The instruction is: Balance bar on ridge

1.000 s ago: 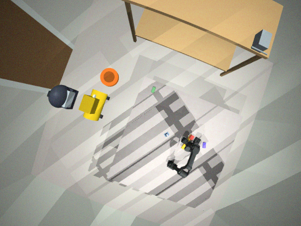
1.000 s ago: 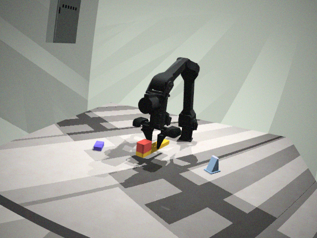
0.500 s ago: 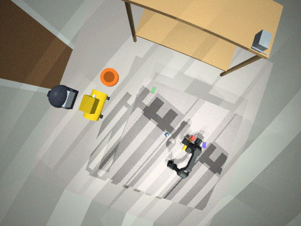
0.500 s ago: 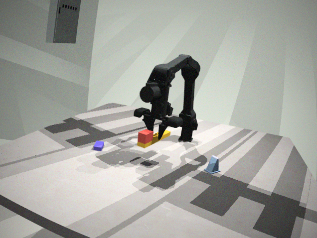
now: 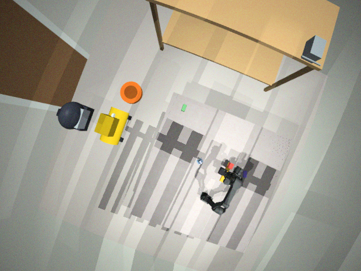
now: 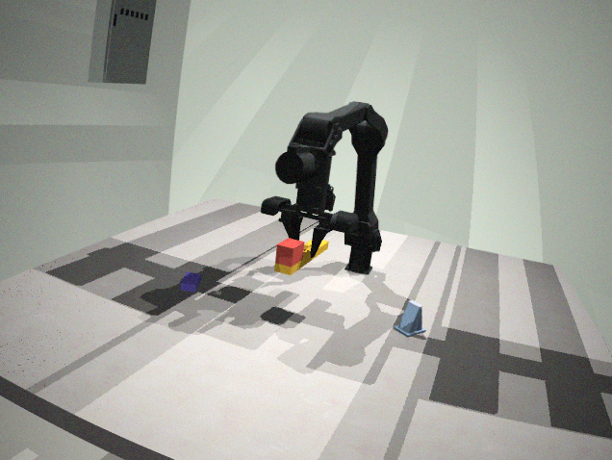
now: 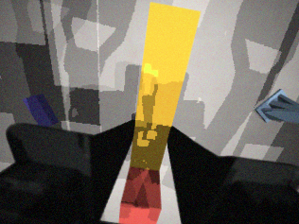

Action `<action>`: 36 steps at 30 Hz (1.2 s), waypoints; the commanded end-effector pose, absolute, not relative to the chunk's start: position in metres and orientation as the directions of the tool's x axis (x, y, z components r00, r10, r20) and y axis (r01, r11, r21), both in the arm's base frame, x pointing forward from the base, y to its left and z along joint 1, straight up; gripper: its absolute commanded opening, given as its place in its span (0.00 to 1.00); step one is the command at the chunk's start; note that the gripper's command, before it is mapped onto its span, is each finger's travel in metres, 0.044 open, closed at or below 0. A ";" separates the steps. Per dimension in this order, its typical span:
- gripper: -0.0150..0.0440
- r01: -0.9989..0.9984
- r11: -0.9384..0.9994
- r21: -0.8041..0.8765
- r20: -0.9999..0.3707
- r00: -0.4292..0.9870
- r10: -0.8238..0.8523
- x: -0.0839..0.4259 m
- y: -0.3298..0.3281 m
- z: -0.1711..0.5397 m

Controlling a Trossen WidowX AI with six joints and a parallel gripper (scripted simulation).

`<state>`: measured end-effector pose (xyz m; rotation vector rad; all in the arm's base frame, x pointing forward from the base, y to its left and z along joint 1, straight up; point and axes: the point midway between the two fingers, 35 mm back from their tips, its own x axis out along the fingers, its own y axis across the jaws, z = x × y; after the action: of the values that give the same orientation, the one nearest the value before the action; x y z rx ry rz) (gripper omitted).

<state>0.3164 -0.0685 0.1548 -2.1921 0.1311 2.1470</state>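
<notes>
The gripper (image 5: 228, 172) (image 6: 304, 246) (image 7: 151, 127) is pointing down and holding the yellow bar (image 5: 222, 178) (image 6: 320, 246) (image 7: 166, 70) between its partly open fingers, which are closing on the bar's two long sides. A red block (image 5: 230, 165) (image 6: 289, 252) (image 7: 139, 214) is sitting on top of the bar at one end, the end nearer the exterior camera, while the plain yellow end is reaching out on the other side of the fingers. The bar is appearing to hang over the bench (image 5: 189, 210) (image 6: 172, 385) (image 7: 219, 60), its underside seeming to clear the surface. The blue ridge (image 5: 199, 160) (image 6: 411, 319) (image 7: 281, 109) is standing upright on its thin base, well apart from the bar, and nothing is resting across its narrow top. On the opposite side of the bar from the ridge, a purple block (image 5: 244, 174) (image 6: 190, 281) (image 7: 41, 110) is lying on the bench, apart from the gripper. A small green block (image 5: 183, 108) is lying farther off, showing in the top view. Dark bands of shadow are crossing the bench, some falling around the ridge and the purple block.
</notes>
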 end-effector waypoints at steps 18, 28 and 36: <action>0.25 0.652 -0.758 0.024 -1.000 0.029 -0.007 0.324 -0.034 0.158; 0.25 0.894 -0.447 0.029 -1.000 0.030 -0.005 0.326 -0.019 0.159; 0.25 0.989 -0.145 0.030 -1.000 0.030 -0.004 0.327 -0.007 0.159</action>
<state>0.3255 -0.0120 0.1574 -2.5536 -1.8856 2.5040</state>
